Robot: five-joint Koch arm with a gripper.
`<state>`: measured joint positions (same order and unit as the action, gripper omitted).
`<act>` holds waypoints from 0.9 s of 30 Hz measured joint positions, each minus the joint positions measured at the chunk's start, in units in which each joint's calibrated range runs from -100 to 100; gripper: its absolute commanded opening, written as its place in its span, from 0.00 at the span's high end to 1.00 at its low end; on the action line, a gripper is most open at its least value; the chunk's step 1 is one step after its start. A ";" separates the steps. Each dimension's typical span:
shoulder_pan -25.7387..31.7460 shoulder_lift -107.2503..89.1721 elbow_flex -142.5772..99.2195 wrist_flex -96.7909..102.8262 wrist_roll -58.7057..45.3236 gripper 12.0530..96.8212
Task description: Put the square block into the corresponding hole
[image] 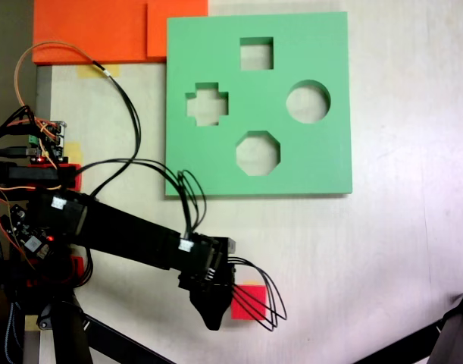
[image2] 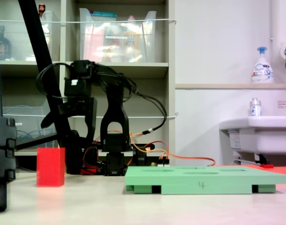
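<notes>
The square block [image: 251, 301] is a red foam cube standing on the table below the green foam board [image: 322, 163] in a fixed view. In another fixed view the cube [image2: 51, 167] stands left of the board [image2: 203, 179]. The corresponding hole [image: 256, 53] is the square cutout near the board's top edge. My black gripper [image: 212, 309] hovers just left of the cube, with cable loops hanging over the cube. From the side, the gripper [image2: 68, 131] hangs above and behind the cube, jaws spread, holding nothing.
The board also has a cross cutout [image: 207, 104], a round cutout [image: 308, 101] and an octagonal cutout [image: 258, 152]. Orange foam sheets [image: 102, 30] lie at the top left. The arm's base and wiring [image: 34, 197] fill the left edge. A black stand leg [image: 443, 334] enters at the bottom right.
</notes>
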<state>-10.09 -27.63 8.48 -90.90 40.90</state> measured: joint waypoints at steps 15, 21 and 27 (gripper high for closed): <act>-0.59 27.09 12.25 3.13 -0.68 0.18; -0.68 32.01 12.64 4.80 -1.17 0.19; -0.88 32.83 13.33 5.29 -1.22 0.51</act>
<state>-10.96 5.20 21.80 -85.61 39.68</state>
